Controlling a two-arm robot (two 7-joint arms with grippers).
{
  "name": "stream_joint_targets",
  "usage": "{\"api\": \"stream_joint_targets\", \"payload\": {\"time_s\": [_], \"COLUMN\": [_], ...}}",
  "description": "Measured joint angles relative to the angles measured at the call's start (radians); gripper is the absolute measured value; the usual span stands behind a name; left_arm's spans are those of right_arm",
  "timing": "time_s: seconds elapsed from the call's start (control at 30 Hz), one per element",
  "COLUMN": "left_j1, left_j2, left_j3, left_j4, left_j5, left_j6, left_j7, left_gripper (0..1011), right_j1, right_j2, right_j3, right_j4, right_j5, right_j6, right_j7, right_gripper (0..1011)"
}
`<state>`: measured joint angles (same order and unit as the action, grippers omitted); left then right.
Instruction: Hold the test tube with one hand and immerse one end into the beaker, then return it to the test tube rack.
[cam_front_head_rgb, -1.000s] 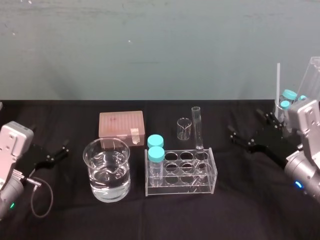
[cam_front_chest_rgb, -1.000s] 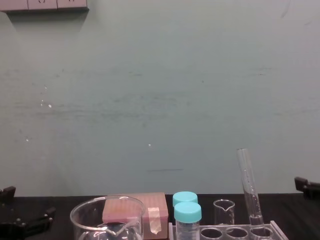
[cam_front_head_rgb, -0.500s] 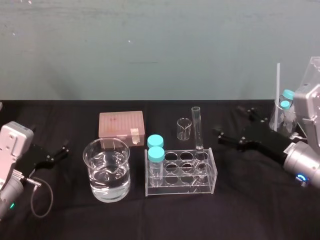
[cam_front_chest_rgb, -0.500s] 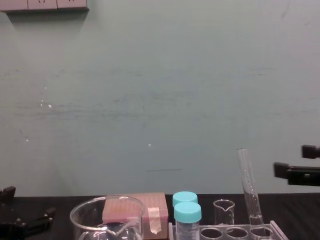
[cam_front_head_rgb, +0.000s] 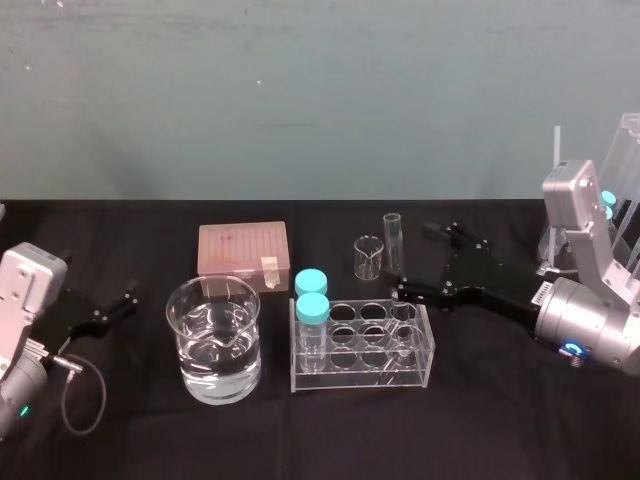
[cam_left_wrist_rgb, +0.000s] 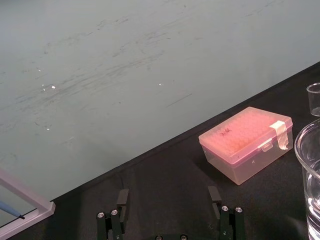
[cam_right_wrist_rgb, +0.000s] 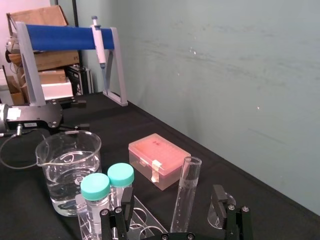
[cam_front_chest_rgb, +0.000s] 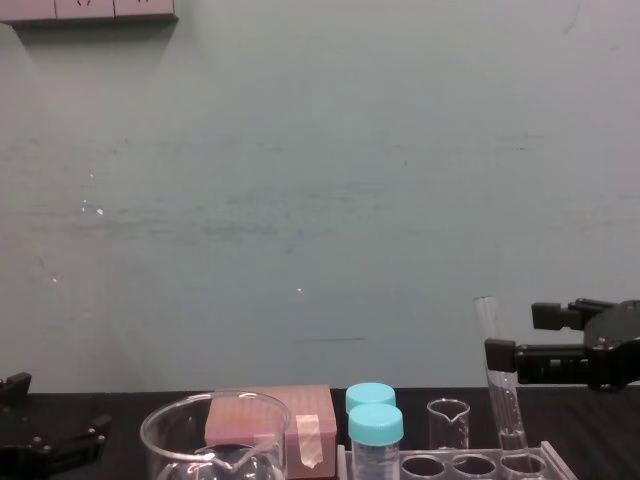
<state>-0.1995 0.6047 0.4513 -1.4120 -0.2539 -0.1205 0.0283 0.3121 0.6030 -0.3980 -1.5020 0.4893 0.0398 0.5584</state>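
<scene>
Clear glass test tube (cam_front_head_rgb: 393, 255) is standing in the pale plastic rack's (cam_front_head_rgb: 362, 345) back-right hole.
Black right end effector (cam_front_head_rgb: 414, 261) is hovering wide open beside it; left end effector (cam_front_head_rgb: 118, 303) is resting open, far left of the rack.

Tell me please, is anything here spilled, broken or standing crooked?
Nothing is spilled or broken. Only the test tube leans a little in the test tube rack. The open right pincer is beside it; the left pincer is parked far left.
</scene>
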Motion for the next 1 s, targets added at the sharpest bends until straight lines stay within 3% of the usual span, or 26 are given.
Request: {"api": "stream_joint_targets", "payload": {"time_s": [1.0], "left_j1": [0.000], "left_j2": [0.000], "left_j3": [0.000], "left_j4": [0.000], "left_j5": [0.000], "left_j6": [0.000], "left_j7": [0.000], "left_gripper": [1000], "right_j1": [0.134], "right_j2": [-0.112], "right_j3": [-0.056], "right_j4": [0.219], "right_j5": [-0.047], "right_j6": [0.028], "right_j7": [0.022], "right_gripper": [1003]}}
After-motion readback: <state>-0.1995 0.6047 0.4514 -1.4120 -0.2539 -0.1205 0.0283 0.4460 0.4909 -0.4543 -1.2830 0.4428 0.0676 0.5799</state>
